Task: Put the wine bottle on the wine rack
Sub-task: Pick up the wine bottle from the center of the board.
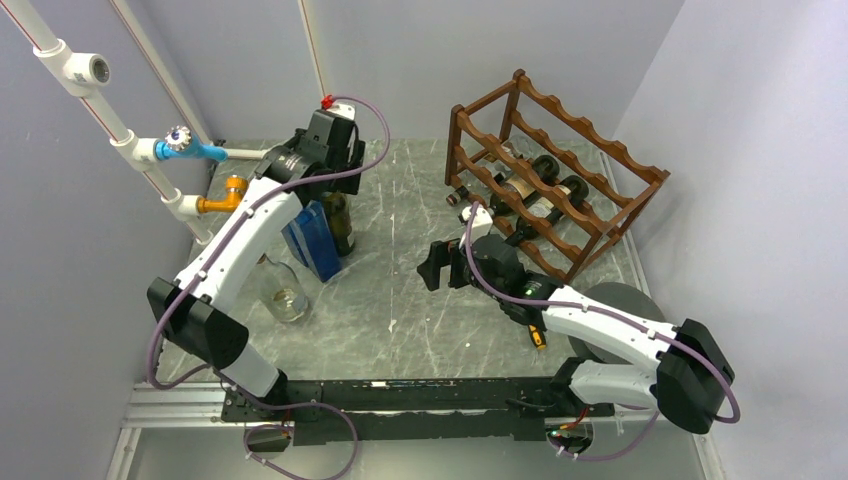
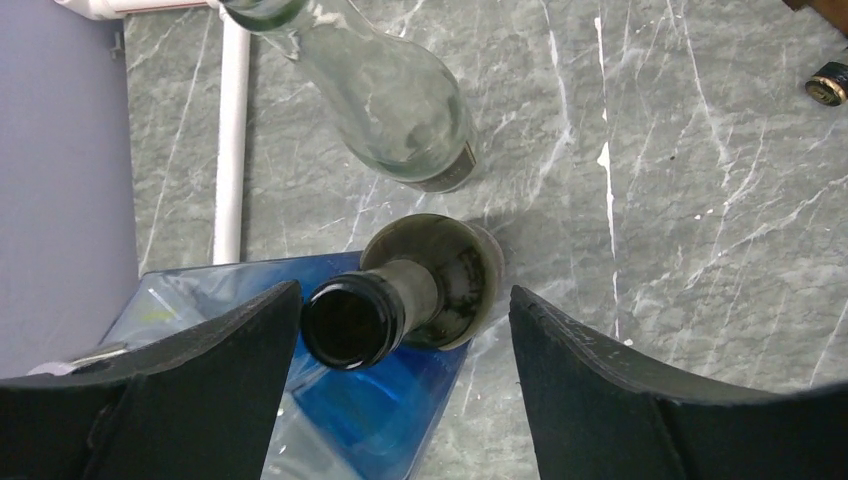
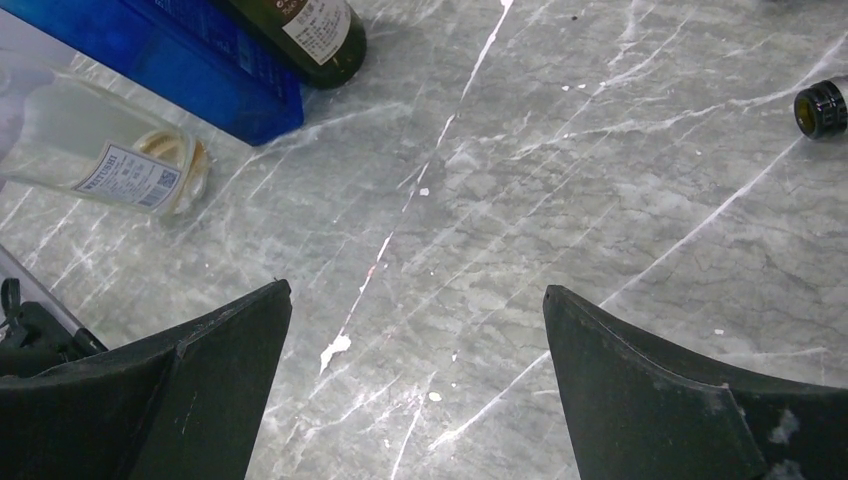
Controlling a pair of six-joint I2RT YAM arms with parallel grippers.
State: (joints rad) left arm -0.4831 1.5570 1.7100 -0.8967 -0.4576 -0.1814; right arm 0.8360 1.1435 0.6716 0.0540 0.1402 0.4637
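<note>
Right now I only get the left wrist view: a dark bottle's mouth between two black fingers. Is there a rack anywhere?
Observer: Yes, the overhead view shows a wooden rack at the far right corner of the table.
Operator: Anything in it already?
Observer: Dark bottles lie in it, necks toward the table's middle.
Operator: And the other arm?
Observer: The right gripper hangs open over the marble table, in front of the rack.

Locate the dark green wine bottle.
Top view: the dark green bottle stands upright left of centre, beside the blue box, its neck between the open fingers of the left gripper.
</note>
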